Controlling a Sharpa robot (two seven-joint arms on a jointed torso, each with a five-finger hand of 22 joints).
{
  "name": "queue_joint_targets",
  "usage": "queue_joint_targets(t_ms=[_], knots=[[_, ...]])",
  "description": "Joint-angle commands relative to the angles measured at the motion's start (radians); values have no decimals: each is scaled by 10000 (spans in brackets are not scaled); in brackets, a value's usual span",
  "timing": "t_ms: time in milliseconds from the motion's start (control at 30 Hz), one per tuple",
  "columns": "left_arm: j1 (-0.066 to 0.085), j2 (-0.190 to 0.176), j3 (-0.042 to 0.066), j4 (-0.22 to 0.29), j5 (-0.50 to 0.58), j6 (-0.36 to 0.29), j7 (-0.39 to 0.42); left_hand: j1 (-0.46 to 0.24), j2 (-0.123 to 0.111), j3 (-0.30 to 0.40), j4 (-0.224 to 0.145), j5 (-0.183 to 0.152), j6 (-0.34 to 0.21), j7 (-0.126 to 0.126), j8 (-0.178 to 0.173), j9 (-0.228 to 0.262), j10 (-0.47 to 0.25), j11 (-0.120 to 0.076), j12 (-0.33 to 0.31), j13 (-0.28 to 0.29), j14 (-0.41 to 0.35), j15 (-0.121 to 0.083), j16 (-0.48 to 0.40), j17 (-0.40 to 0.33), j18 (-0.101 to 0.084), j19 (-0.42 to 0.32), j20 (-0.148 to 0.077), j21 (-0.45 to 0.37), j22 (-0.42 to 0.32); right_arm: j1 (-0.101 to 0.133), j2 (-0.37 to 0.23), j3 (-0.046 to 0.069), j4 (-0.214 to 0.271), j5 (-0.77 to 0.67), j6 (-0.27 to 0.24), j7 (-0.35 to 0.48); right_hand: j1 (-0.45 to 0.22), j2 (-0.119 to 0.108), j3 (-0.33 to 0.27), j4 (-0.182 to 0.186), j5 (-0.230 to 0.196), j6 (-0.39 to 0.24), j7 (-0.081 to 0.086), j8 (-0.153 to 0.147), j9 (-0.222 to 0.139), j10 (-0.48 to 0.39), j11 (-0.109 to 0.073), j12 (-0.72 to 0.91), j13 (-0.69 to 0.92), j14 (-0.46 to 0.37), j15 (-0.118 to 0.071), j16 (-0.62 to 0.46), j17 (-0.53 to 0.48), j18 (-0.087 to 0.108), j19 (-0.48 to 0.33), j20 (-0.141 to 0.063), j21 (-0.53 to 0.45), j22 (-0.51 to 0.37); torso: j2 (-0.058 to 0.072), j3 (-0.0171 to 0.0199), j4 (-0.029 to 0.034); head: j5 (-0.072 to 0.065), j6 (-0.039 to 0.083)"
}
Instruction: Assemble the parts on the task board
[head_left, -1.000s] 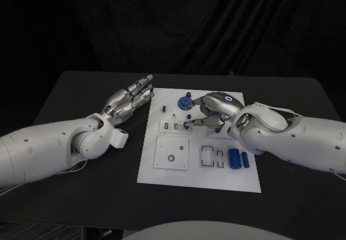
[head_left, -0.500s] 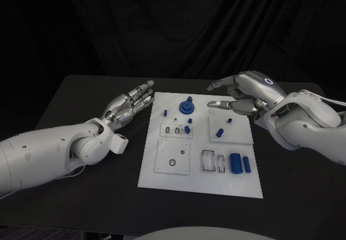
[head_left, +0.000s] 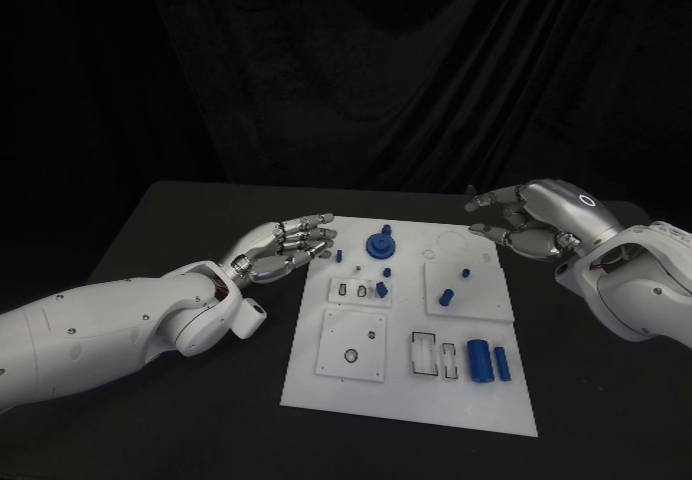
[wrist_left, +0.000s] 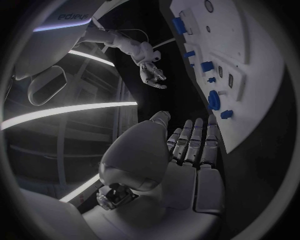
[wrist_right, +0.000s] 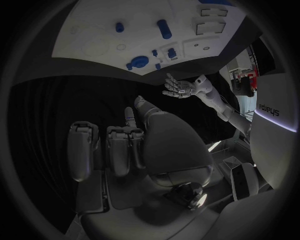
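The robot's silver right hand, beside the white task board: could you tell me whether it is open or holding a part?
Open. The silver right hand hangs off the white task board's far right corner, fingers apart, nothing between them.

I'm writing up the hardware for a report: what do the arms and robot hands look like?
Both arms have smooth, rounded white shells. Each ends in a silver metallic robot hand: left, right. The right hand's back carries a glowing blue ring; thin cables run beside its wrist.
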Motion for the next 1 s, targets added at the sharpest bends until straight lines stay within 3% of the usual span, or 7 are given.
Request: queue_joint_targets(t_ms=[33, 167, 500, 633, 733, 833, 1000], knots=[[47, 161, 14, -212, -1719, -788, -938, 188, -139, 329, 129, -27, 398, 170, 63, 27, 843, 190, 219, 540, 957, 109, 981, 282, 35, 1299, 41, 568, 213, -108, 46, 2, -161, -64, 80, -506, -1367, -1478, 4423, -518, -39, 65, -102, -155, -125, 1062, -23, -24, 2630, 889, 135, -255, 2023, 241, 161, 87, -514, 2122, -169, 93, -22, 6, 111], [77, 404, 14, -423, -3291, -1171, -1254, 405, -430, 761, 146, -592, 1363, 329, 216, 106, 2182, 74, 661, 1483, 2046, -245, 2596, 839, 77, 2584, -279, 1348, 583, -235, 57, 1, -291, -49, 0, -529, -2153, -1890, 6351, -1690, -64, 146, -120, -108, -36, 895, 70, -164, 2479, 519, 102, -832, 1042, 527, -615, 145, -1801, 1723, -275, 172, -39, 13, 137], [392, 857, 15, -494, -5441, -1834, -1681, 388, -998, 1457, 127, -1004, 3090, 420, 294, 224, 3097, -332, 1054, 4570, 2054, -767, 5769, 2541, -41, 3236, -874, 3206, 1919, -366, -21, 1, -417, -10, -5, -644, -3143, -1918, 5732, -1027, -101, -425, -17, -213, 68, -4765, 469, -6556, -3167, -2986, 634, -6222, -5039, 1660, -4631, 667, -9110, -1041, -721, 448, -127, 80, -222], [589, 962, 15, -430, -5690, -2041, -1838, 237, -1115, 1594, 126, -1498, 3956, 514, 383, 319, 3344, -459, 1245, 6200, 2195, -897, 6994, 3257, -17, 3286, -993, 4124, 2668, -432, -41, 1, -441, 54, 58, -724, -3538, -1497, 2860, 773, -100, -601, -51, -178, 93, -5234, 650, -7440, -4133, -3163, 818, -7011, -5581, 1664, -4318, 892, -10115, -1711, -868, 552, -221, 191, -404], [736, 1015, 15, -354, -6294, -2209, -2030, 41, -1113, 1654, 180, -1754, 4261, 574, 393, 387, 3430, -581, 1544, 7771, 2303, -1069, 8056, 3963, 27, 3304, -1118, 5051, 3434, -479, -20, 1, -482, 90, 150, -802, -2629, -1076, 879, 1598, 1164, -609, 10, -152, 110, -5271, 652, -7374, -4241, -3076, 825, -7140, -5521, 1674, -3974, 873, -10632, -1954, -976, 597, -271, 252, -529], [868, 1097, 15, -271, -6866, -2261, -2272, -234, -1211, 1517, 172, -2426, 4472, 482, 393, 443, 4000, -890, 2361, 9269, 3671, -1361, 9691, 5653, 77, 3675, -1238, 6038, 4200, -522, 7, 1, -546, 106, 212, -828, -2287, -1086, 543, 1691, 1161, -510, 83, -97, 134, -5259, 644, -7337, -4272, -3023, 802, -7118, -5452, 1661, -3891, 881, -10748, -1978, -1032, 619, -318, 326, -596], [1012, 1312, 15, -170, -7288, -2079, -2838, -703, -1204, 1338, 174, -2798, 4849, 466, 533, 552, 5043, -1074, 6652, 11352, 6708, -1524, 12172, 9810, -404, 5501, -1467, 8856, 7873, -591, 36, 1, -637, 118, 199, -810, -2030, -1042, 185, 1941, 1161, -326, 136, -6, 177, -5158, 626, -7215, -4267, -2847, 780, -6935, -5216, 1665, -3764, 862, -10859, -1977, -1136, 650, -394, 480, -725]])
